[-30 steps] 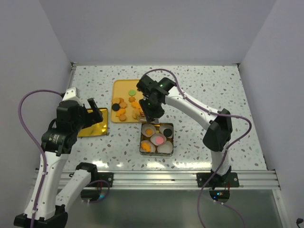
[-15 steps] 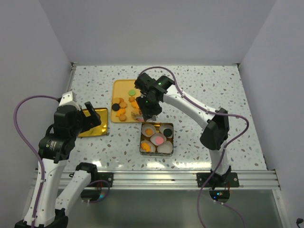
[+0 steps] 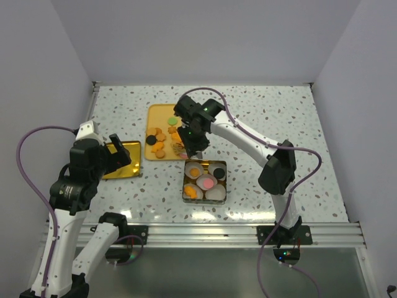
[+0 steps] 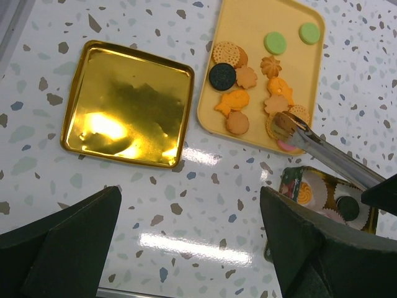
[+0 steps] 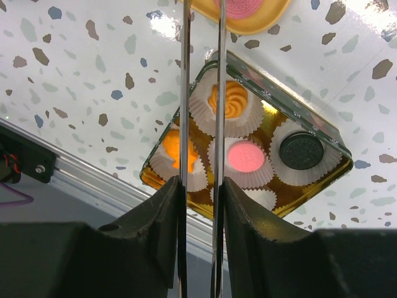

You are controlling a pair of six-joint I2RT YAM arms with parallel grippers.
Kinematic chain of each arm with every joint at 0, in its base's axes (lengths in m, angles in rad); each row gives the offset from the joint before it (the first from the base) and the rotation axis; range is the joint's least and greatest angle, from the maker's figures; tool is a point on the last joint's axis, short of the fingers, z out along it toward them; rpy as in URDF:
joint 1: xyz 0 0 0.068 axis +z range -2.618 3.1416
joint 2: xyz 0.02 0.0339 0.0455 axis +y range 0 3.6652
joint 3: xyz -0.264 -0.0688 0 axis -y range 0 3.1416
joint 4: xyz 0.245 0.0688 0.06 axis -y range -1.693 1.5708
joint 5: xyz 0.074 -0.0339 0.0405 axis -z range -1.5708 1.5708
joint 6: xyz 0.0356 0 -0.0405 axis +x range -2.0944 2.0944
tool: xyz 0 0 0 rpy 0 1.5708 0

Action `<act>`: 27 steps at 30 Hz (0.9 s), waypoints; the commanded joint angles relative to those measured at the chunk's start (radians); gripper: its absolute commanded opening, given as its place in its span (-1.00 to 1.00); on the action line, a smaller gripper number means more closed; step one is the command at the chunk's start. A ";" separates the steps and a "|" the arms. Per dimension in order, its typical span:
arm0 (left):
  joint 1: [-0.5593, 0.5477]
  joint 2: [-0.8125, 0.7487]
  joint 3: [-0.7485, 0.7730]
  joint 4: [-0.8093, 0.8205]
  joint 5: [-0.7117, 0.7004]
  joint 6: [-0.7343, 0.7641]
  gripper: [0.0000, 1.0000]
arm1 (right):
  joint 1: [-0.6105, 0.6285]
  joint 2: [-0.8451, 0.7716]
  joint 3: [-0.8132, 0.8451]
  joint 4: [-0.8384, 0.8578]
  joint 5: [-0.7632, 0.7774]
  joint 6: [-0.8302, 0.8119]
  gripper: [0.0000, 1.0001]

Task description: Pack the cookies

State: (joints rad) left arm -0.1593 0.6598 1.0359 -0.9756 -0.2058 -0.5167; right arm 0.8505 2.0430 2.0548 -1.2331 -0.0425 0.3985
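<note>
The cookies (image 3: 162, 138) lie on a yellow tray (image 3: 156, 115); most are orange-brown, two are green and one is black. They also show in the left wrist view (image 4: 248, 93). My right gripper (image 3: 193, 133) is shut on metal tongs (image 5: 201, 93). The tong tips (image 4: 286, 123) hang over the tray's near right corner, by a pink cookie (image 5: 242, 7). An open tin (image 3: 205, 181) holds white paper cups with orange (image 5: 226, 98), pink (image 5: 245, 156) and black (image 5: 301, 150) cookies. My left gripper (image 4: 189, 223) is open and empty above the gold lid.
A gold lid (image 3: 121, 159) lies flat left of the tray, also in the left wrist view (image 4: 127, 102). The tin sits just in front of the tray. A metal rail (image 3: 205, 234) runs along the table's near edge.
My right gripper with the tongs has shifted slightly back and left, from over the tin's far edge towards the tray. My left arm has barely moved.
</note>
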 commanded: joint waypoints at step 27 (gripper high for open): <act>0.006 -0.074 0.110 -0.121 0.140 0.055 1.00 | 0.002 -0.274 0.100 -0.189 0.139 0.192 -0.52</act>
State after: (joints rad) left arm -0.1589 0.6128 1.0832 -1.0565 -0.1234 -0.4854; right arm 0.8505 1.8629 2.1006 -1.3155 0.0490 0.5301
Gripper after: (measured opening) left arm 0.997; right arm 0.306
